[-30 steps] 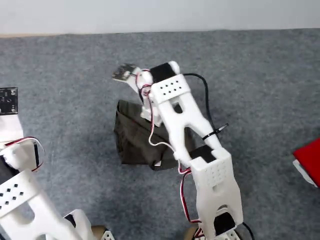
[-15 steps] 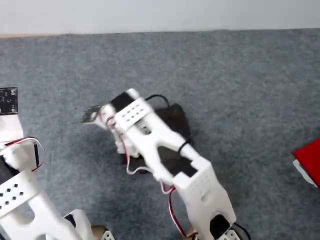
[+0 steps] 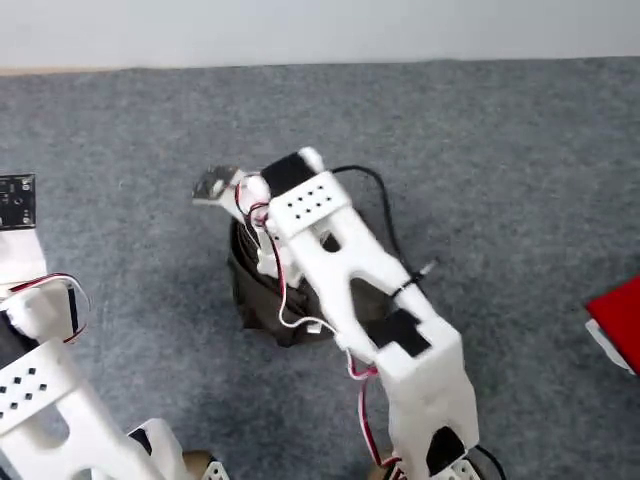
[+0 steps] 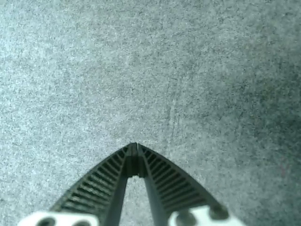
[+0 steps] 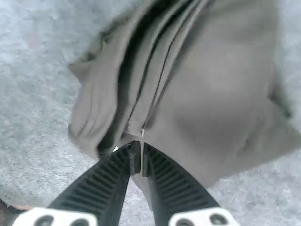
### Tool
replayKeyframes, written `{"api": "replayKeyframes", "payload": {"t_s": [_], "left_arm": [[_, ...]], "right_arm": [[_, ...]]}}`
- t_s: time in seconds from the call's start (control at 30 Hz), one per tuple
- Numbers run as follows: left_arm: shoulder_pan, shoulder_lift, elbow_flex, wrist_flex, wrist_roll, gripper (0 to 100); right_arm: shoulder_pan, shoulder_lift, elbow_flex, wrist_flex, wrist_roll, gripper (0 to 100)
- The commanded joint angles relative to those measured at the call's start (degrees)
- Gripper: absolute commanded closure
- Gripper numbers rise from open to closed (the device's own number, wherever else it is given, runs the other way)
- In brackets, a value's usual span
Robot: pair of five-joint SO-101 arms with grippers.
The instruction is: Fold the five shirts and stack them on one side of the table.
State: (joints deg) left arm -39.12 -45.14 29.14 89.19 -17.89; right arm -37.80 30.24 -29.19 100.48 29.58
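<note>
Left of the shirt (image 3: 250,295), your left gripper (image 4: 136,153) hangs clenched on nothing over bare table (image 3: 520,170), likely parked out of the way. The shirt lies folded in layers. Your right gripper (image 5: 137,151) is clenched too, tips pressed on the shirt's layered edge, seemingly to flatten or nudge it; whether cloth is pinched, I cannot tell. Far right of the shirt sits a red thing (image 3: 618,322). No container: the shirt rests straight on the table.
</note>
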Motion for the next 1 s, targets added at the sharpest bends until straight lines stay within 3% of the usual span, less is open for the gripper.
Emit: {"api": "replayKeyframes", "payload": {"t_s": [0.0, 0.2, 0.4, 0.53, 0.8, 0.97], "left_arm": [[-0.09, -1.32, -0.48, -1.76, -0.09, 100], [-1.05, -1.32, -0.57, -1.85, -0.09, 100], [-10.02, -1.32, -0.57, -3.96, 0.00, 100], [-13.45, -1.32, -0.57, -5.54, 0.00, 100], [-13.54, -1.32, -0.31, -5.89, 0.00, 100], [-9.14, -1.23, -0.22, -3.52, 0.00, 100]], "right_arm": [[-1.89, 3.47, -0.35, 2.15, -0.70, 98.8], [-12.09, 6.02, -0.62, 2.24, -3.60, 98.8], [-18.24, -1.71, -0.62, 2.33, -3.96, 98.9], [-13.67, -6.81, -0.53, 2.33, -3.96, 98.9], [0.66, -8.75, 2.11, 2.59, -3.87, 98.7], [3.91, -16.92, 13.54, 2.59, -3.69, 98.7]]}}
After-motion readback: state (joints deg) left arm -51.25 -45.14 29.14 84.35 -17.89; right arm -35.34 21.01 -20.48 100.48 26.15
